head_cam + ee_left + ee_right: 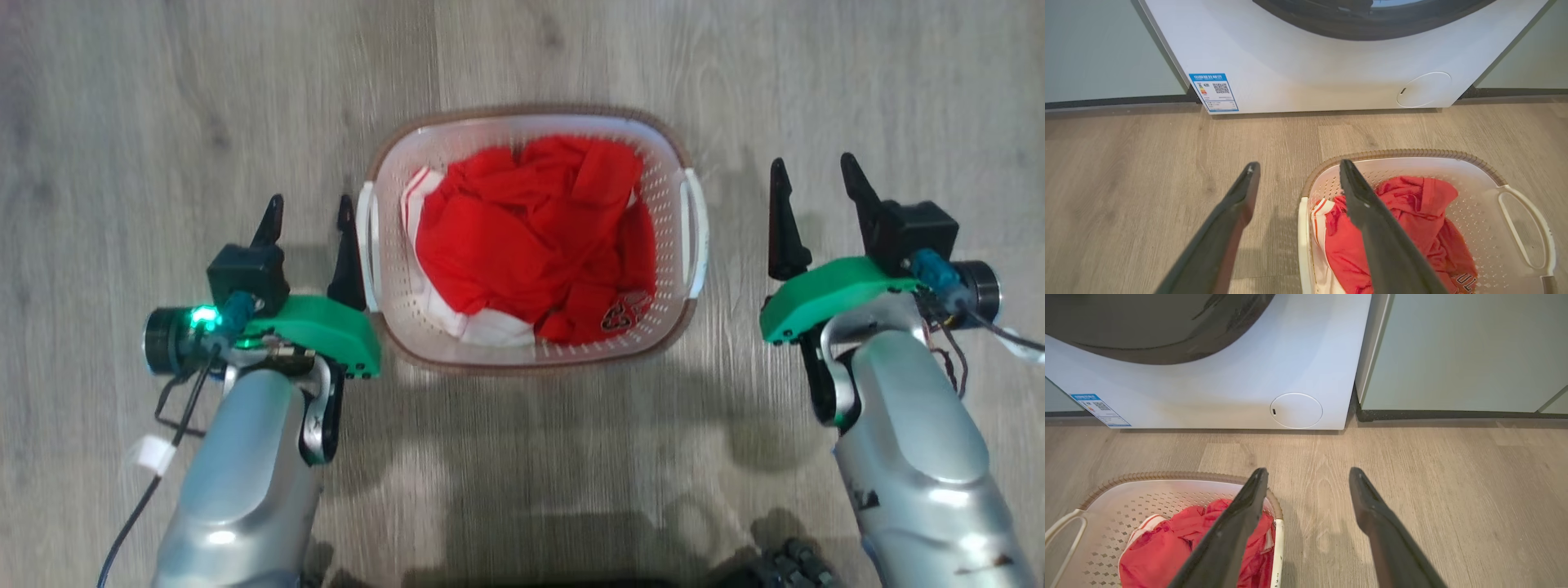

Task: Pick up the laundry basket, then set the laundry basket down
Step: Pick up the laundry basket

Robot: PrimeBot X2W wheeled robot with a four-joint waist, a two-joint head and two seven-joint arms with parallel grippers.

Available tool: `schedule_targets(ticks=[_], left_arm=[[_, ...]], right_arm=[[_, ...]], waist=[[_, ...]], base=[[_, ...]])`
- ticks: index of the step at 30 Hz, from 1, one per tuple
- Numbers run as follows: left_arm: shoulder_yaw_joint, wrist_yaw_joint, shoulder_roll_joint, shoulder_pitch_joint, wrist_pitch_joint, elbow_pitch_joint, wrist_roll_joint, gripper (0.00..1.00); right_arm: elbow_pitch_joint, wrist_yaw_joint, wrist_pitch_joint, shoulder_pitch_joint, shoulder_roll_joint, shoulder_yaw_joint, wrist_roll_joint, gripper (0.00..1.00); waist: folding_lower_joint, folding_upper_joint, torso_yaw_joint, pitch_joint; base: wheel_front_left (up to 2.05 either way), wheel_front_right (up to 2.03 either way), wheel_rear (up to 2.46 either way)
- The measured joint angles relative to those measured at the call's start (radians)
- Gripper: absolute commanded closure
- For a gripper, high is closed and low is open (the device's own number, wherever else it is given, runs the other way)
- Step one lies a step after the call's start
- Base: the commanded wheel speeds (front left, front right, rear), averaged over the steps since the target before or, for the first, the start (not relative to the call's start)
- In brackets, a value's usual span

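Both sets of jaws are spread wide with nothing between them, so neither gripper has hold of anything. The laundry basket sits on the wood-look floor right between the two arms, pretty much centred in the head view, long sides running left to right.

It's stuffed with a crumpled red garment, plus a bit of white fabric poking out along the near-left side.

The left gripper is tucked in close. Its inner finger runs right alongside the basket's left handle, and I honestly can't tell if it's touching or just a hair off. From the left wrist view that gripper has one finger over bare floor and the other overlapping the basket edge and the red cloth.

The right gripper is further out, with a clear strip of floor between its inner finger and the right handle. In the right wrist view that gripper has its inner finger crossing the basket corner, outer finger over floor.

On the far side of the basket is a white washing machine with a dark round door, a blue-edged label at its lower left and a round cover at its lower right. Pale green panels flank it.
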Motion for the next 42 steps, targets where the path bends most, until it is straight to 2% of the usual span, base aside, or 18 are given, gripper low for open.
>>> schedule_targets(ticks=[7, 15, 42], left_arm=[[-0.028, -0.008, -0.003, -0.051, 0.000, 0.072, -0.031, 0.00], [-0.079, -0.008, -0.005, -0.074, 0.000, 0.123, -0.071, 0.00], [-0.174, -0.026, -0.007, -0.253, 0.000, 0.339, -0.182, 0.00]], right_arm=[[0.084, 0.000, 0.000, -0.054, -0.004, -0.001, 0.007, 0.00], [0.136, 0.000, 0.000, -0.061, -0.004, -0.002, 0.007, 0.00], [0.241, 0.000, 0.000, -0.197, -0.012, -0.005, 0.005, 0.00]], waist=[[0.0000, 0.0000, 0.016, 0.072], [-0.0002, 0.0001, 0.028, 0.104], [-0.0002, 0.0001, 0.053, 0.273]], base=[[0.00, 0.00, 0.00], [0.00, 0.00, 0.00], [0.00, 0.00, 0.00]])
